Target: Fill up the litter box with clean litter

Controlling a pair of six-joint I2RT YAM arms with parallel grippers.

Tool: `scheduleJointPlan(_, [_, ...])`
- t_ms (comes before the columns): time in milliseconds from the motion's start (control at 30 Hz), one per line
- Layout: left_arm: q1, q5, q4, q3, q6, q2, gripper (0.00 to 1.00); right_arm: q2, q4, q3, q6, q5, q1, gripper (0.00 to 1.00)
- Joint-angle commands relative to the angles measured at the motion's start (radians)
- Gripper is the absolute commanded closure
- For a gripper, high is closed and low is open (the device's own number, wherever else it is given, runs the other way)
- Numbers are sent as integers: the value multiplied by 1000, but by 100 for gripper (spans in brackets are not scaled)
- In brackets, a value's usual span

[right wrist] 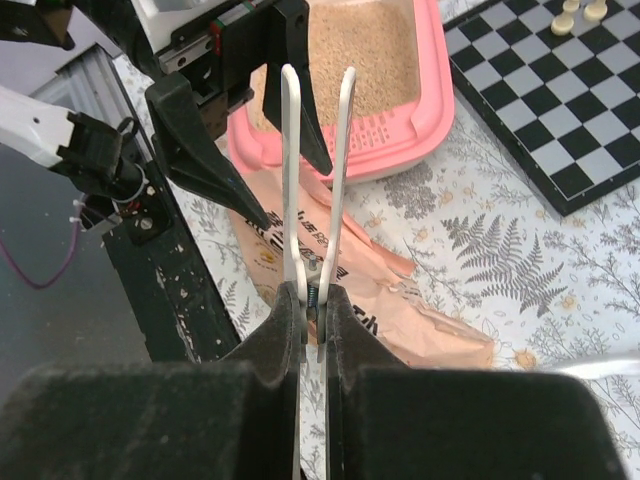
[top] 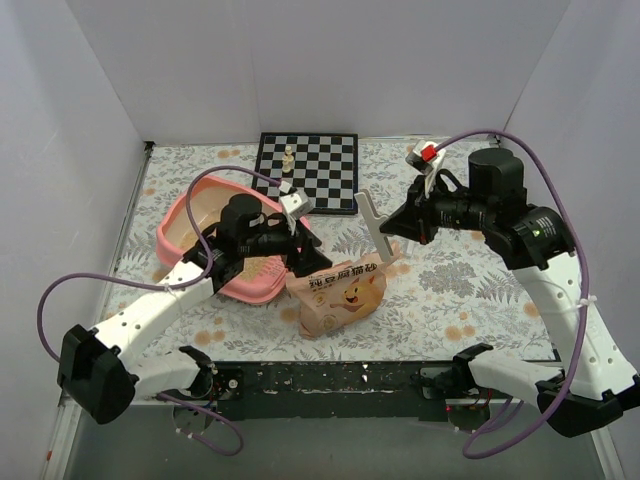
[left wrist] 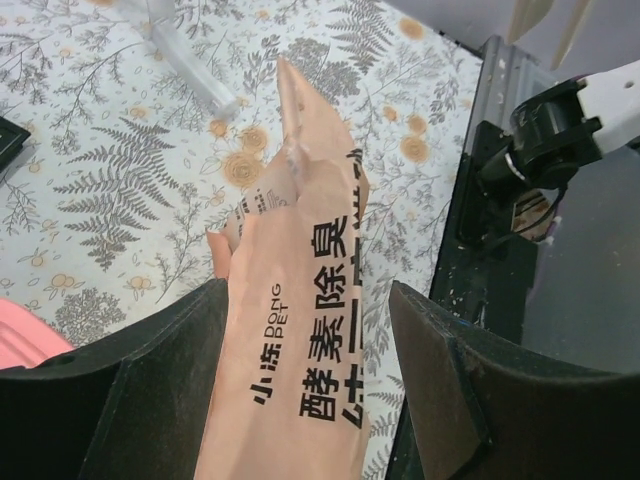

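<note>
The salmon-pink litter box sits left of centre, partly under my left arm; in the right wrist view its rim surrounds tan clean litter. A peach litter bag stands upright on the table beside it. My left gripper is open, its fingers either side of the bag with a gap on the right. My right gripper is shut on a white spring clip, whose two arms point toward the box.
A black-and-white chessboard with a few pale pieces lies at the back centre, just beyond the box. White walls enclose the floral-patterned table. The black base rail runs along the near edge.
</note>
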Motion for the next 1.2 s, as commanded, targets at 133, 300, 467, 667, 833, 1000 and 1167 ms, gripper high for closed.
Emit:
scheduleJointPlan(133, [-87,-97,-10,-25,111,76,36,5,3,-46,-57,26,-4,99])
scheduleJointPlan(300, [-145,-135,-3,-33,115,110,35,16,11,-52,-58,35,-4,99])
scheduleJointPlan(467, [-169,-201,10,-67,126,118,37,22,17,-55,-58,50,-4,99])
scheduleJointPlan(667, [-191,-332,-45,-47,126,191,76,39,6,-67,-84,98,-4,99])
scheduleJointPlan(833, [-226,-335,-30,-57,169,175,88,-5,156,-180,-157,86,-5,99])
scheduleJointPlan(1000, [-251,-312,-15,-81,248,107,95,-50,249,-264,-361,-89,-5,99])
scheduleJointPlan(1167, [-263,-215,-13,-94,333,28,96,11,114,-224,-543,-186,-7,99])
